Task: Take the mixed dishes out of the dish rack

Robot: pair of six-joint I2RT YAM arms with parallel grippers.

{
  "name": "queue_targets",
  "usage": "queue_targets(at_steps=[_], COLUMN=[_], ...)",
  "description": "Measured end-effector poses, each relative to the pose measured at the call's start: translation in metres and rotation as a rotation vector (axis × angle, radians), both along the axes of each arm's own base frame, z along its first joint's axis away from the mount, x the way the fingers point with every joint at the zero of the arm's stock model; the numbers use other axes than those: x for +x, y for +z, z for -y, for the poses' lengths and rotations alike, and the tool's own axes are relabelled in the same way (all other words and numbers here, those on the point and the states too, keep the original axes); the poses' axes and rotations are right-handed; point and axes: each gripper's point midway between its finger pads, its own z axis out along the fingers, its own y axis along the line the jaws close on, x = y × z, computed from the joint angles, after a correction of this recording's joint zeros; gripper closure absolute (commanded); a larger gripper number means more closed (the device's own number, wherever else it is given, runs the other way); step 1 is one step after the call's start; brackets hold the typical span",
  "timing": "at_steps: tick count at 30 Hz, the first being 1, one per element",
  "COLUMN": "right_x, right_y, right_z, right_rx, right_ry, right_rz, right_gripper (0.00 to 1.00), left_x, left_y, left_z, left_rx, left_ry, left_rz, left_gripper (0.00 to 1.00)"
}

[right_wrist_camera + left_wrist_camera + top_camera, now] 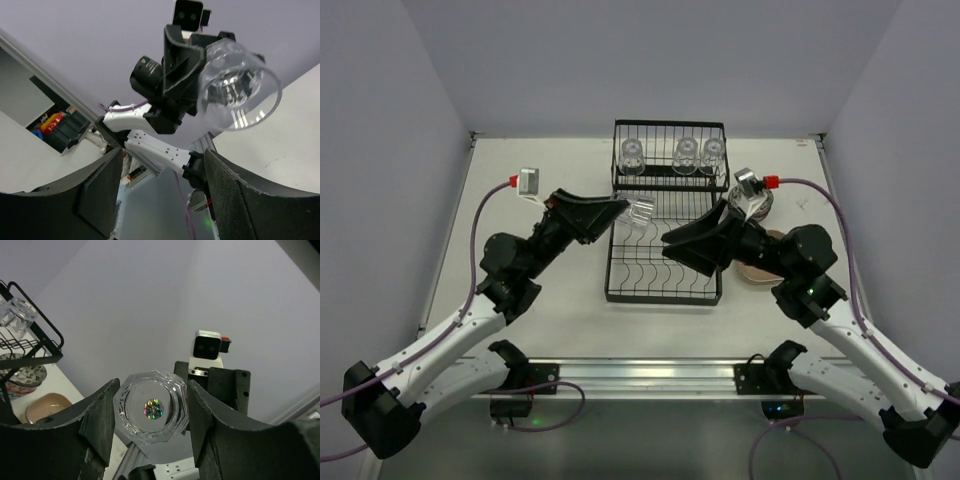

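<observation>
The black wire dish rack [663,297] stands at mid-table, with three clear glasses [685,155] on its upper shelf. My left gripper [626,210] is shut on another clear glass [641,211], held on its side above the rack's left half. In the left wrist view that glass [152,407] sits base-on between both fingers. My right gripper [669,244] hangs over the rack's lower tier, pointing left at the held glass, apart from it. In the right wrist view its fingers [100,192] stand open with nothing between them, and the glass [237,87] is up and to the right.
To the right of the rack, a patterned bowl [761,206] and a brown plate [758,271] rest on the table, partly hidden by my right arm. The left wrist view shows the rack's corner [35,347], a racked glass [15,317], the bowl [22,375] and the brown plate [47,407].
</observation>
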Motion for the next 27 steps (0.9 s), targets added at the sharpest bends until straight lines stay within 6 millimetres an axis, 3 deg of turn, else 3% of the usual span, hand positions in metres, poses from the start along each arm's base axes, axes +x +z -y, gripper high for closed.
queue_targets(at_steps=[5,7,10,15,19,22,27], right_x=[0.015,0.021,0.028,0.036,0.041,0.045,0.047], right_y=[0.007,0.01,0.01,0.003,-0.009,-0.015,-0.021], right_z=[-0.026,-0.031,-0.037,-0.06,-0.076,-0.08,-0.086], right_rx=[-0.019,-0.025,-0.035,-0.08,-0.128,-0.149,-0.177], right_ry=[-0.038,-0.062,-0.09,-0.095,-0.1,-0.113,-0.116], right_rz=[0.013,0.023,0.036,0.029,0.012,0.012,0.042], right_gripper=[0.37,0.4,0.53,0.57,0.69,1.0,1.0], left_x=[-0.017,-0.017,-0.014,-0.009,-0.009,-0.011,-0.006], left_y=[0.002,-0.001,-0.012,-0.025,-0.021,-0.019,-0.028], left_z=[-0.013,-0.019,-0.021,-0.022,-0.026,-0.032,-0.038], left_rx=[-0.111,-0.142,-0.155,-0.163,-0.181,-0.192,-0.185], left_ry=[0.011,0.026,0.04,0.049,0.066,0.085,0.126], left_rz=[-0.039,-0.058,-0.094,-0.142,-0.14,-0.134,-0.179], left_gripper=[1.0,1.0,1.0,1.0,1.0,1.0,1.0])
